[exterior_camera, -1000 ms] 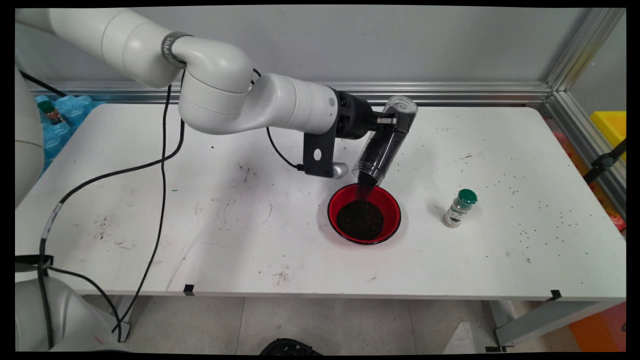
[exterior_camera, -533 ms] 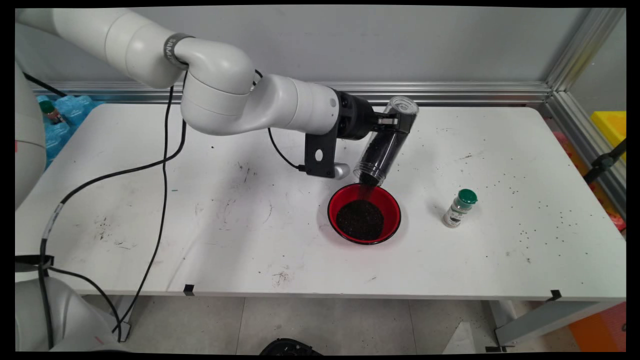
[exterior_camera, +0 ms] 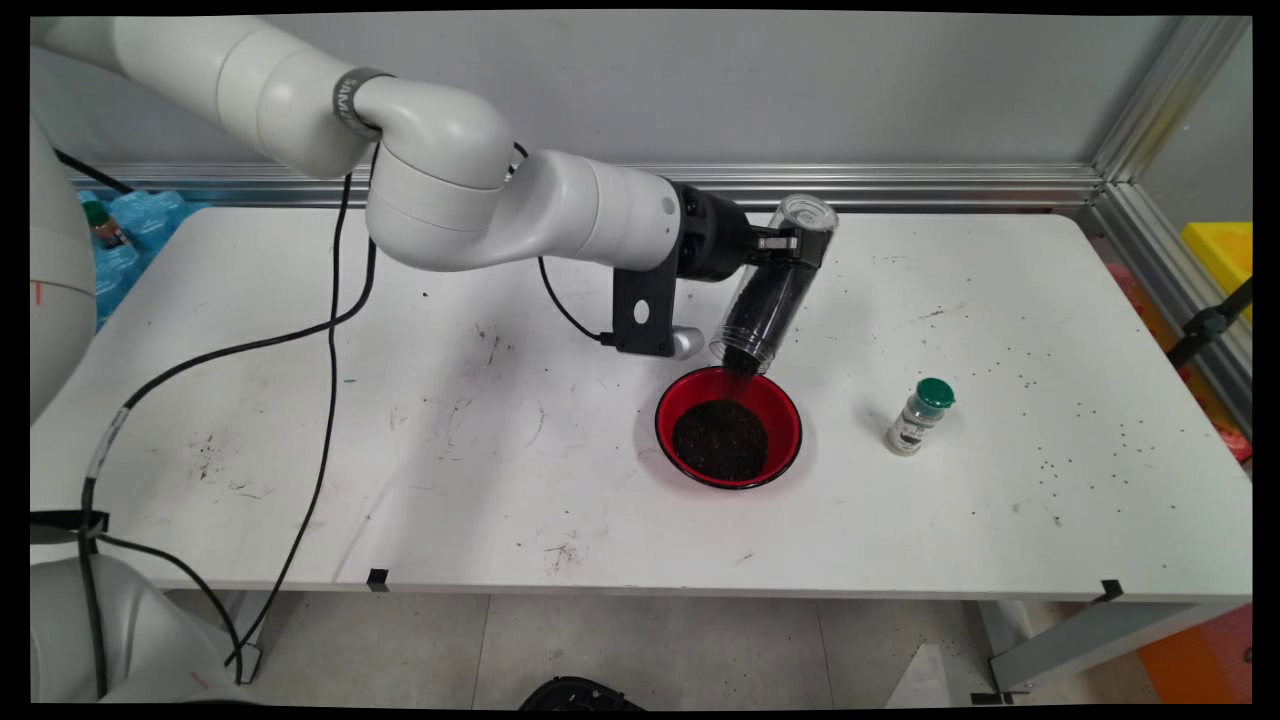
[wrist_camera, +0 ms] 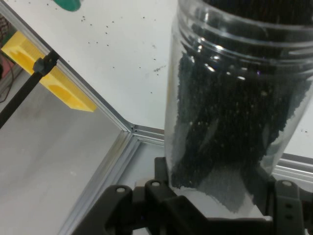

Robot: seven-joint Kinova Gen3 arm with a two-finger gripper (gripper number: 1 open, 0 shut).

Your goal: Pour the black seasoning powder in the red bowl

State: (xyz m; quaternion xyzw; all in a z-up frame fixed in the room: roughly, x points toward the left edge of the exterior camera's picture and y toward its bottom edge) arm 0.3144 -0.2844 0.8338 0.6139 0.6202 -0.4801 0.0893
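Note:
My gripper (exterior_camera: 790, 240) is shut on a clear plastic jar (exterior_camera: 772, 290) of small black grains, holding it near its closed end. The jar is tipped mouth down, its open mouth just above the far rim of a red bowl (exterior_camera: 728, 426). A thin stream of grains falls from the mouth into the bowl, which holds a dark heap. In the hand view the jar (wrist_camera: 234, 98) fills the right side between the gripper (wrist_camera: 215, 196) fingers, grains clinging to its wall.
A small spice bottle with a green cap (exterior_camera: 920, 415) stands upright right of the bowl. Black grains are scattered over the table's right part (exterior_camera: 1080, 420). An aluminium rail (exterior_camera: 900, 185) runs along the far edge. Black cables (exterior_camera: 325, 330) hang from the arm at left.
The jar has hardly moved, and the stream of grains has thinned. The heap in the bowl stays about the same.

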